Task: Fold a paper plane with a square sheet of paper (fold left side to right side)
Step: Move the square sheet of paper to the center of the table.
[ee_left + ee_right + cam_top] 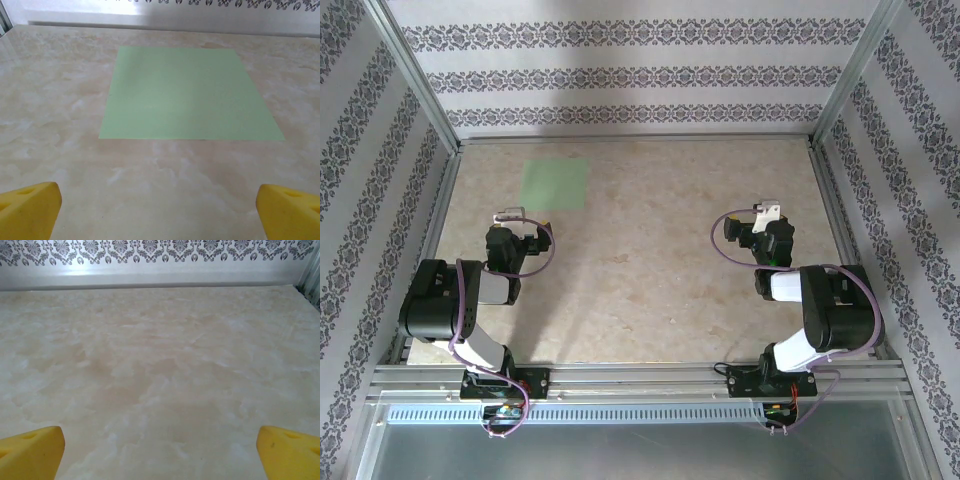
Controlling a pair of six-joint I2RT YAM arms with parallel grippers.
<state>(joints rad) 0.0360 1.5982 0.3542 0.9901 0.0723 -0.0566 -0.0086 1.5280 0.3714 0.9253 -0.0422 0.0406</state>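
Finding one: your left tool (160,220) stands with its jaws wide apart. Its two yellow pads (29,209) sit at the bottom corners of the left wrist view, and bare table (650,260) shows between them. The tool grips nothing.

Finding two: the square sheet of paper (187,95) lies flat on the table ahead of that tool, apart from both pads. Its near edge runs roughly level across the left wrist view. From the top camera you can see it in the far left part of the table, near the back wall (630,75) but not touching it, with its edges roughly in line with the table's edges. It is light green, matte and square, lying flat against the beige mottled surface.

Finding three: your right tool (160,457) also has its jaws fully apart, yellow pads at the bottom corners of the right wrist view. Mottled table stretches ahead of it to the patterned back wall. It grips nothing and sits over the right half of the table, well apart from the sheet.

Finding four: both arms are folded back toward the near edge, with each tool pointing toward the far wall.
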